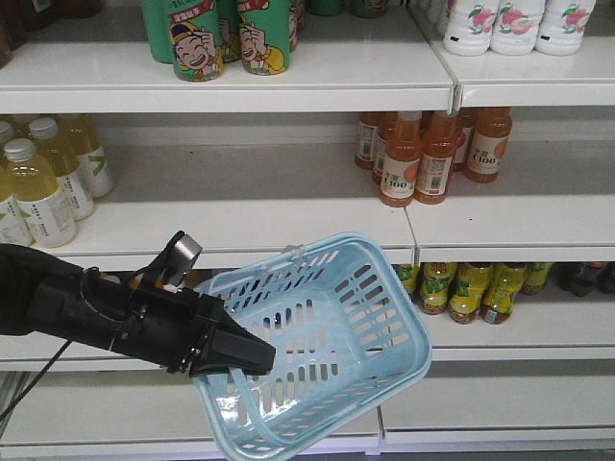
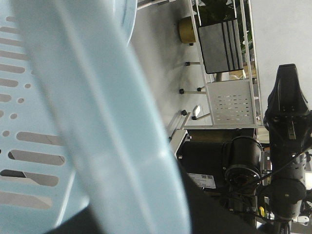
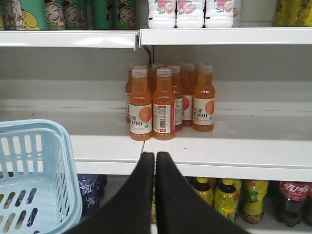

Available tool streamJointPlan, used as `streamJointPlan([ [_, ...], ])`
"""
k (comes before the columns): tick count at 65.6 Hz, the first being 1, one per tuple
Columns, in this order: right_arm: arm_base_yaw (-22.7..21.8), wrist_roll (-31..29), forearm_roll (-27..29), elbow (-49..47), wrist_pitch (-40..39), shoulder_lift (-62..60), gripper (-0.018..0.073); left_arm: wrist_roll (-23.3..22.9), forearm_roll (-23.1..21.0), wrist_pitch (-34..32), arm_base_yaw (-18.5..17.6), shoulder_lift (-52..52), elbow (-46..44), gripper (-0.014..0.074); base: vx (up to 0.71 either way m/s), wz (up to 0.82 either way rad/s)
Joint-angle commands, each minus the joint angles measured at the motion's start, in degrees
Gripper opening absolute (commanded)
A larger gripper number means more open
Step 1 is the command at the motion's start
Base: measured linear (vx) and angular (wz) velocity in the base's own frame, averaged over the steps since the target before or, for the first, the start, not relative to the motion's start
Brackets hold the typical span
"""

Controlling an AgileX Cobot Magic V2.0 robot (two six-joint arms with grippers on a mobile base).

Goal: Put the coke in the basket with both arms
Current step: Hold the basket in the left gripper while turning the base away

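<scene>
Basket [image 1: 327, 317]: light blue, slotted sides, held off the ground in front of the shelves [image 1: 240, 226]. It is tilted, with its open top turned up and toward the front camera. Nothing lies inside it in the front view. In the right wrist view one corner of it [image 3: 39, 146] shows at lower left, in front of the middle shelf board.

Left gripper [image 1: 258, 357]: black, at the end of the left arm [image 1: 86, 312], which reaches in from the left edge. Its jaws are clamped on the basket's near left rim. The left wrist view is crossed by that rim [image 2: 112, 122], blurred and very close.

Right gripper [image 3: 155, 156]: fingers [image 3: 170, 195] pressed together with nothing between them. It points at the shelf edge below the orange bottles [image 3: 165, 105] and stands well apart from the basket.

Coke: dark bottles with red labels stand at the far right of the lower shelf, beside the yellow bottles [image 3: 224, 197].

Shelf stock, front view:
- green cans [image 1: 226, 38], top shelf left
- white bottles [image 1: 519, 24], top shelf right
- pale yellow bottles [image 1: 43, 182], middle shelf left
- orange bottles, middle shelf right
- yellow bottles, lower shelf right, behind the basket's far corner

Blue cans [image 3: 90, 192]: lower shelf, just beside the basket's corner in the right wrist view.
</scene>
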Motion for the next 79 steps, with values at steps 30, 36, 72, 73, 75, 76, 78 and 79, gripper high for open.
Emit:
streamJointPlan([
  [30, -0.21, -0.06, -0.28, 0.61, -4.08, -0.87, -0.0009, 0.98, -2.63, 4.69, -0.34, -2.73, -1.06, -0.0008, 0.00, 0.00],
  [36, -0.21, -0.06, -0.28, 0.61, -4.08, -0.87, -0.0009, 0.98, -2.63, 4.69, -0.34, -2.73, -1.06, -0.0008, 0.00, 0.00],
  [72, -0.21, -0.06, -0.28, 0.61, -4.08, -0.87, -0.0009, 0.98, -2.63, 4.69, -0.34, -2.73, -1.06, -0.0008, 0.00, -0.02],
  [73, -0.21, -0.06, -0.28, 0.61, -4.08, -0.87, -0.0009, 0.98, -2.63, 4.69, -0.34, -2.73, -1.06, -0.0008, -0.03, -0.11],
  [75, -0.21, -0.06, -0.28, 0.61, -4.08, -0.87, -0.0009, 0.98, -2.63, 4.69, -0.34, -2.73, -1.06, -0.0008, -0.03, -0.12],
  [76, -0.21, -0.06, -0.28, 0.61, -4.08, -0.87, -0.0009, 0.98, -2.63, 4.69, -0.34, -2.73, -1.06, -0.0008, -0.04, -0.14],
  [78, -0.21, -0.06, -0.28, 0.61, -4.08, -0.87, -0.0009, 0.98, -2.63, 4.69, -0.34, -2.73, -1.06, -0.0008, -0.04, -0.15],
  [79, -0.21, -0.06, -0.28, 0.61, -4.08, -0.87, -0.0009, 0.98, -2.63, 4.69, -0.34, -2.73, -1.06, -0.0008, -0.04, -0.16],
])
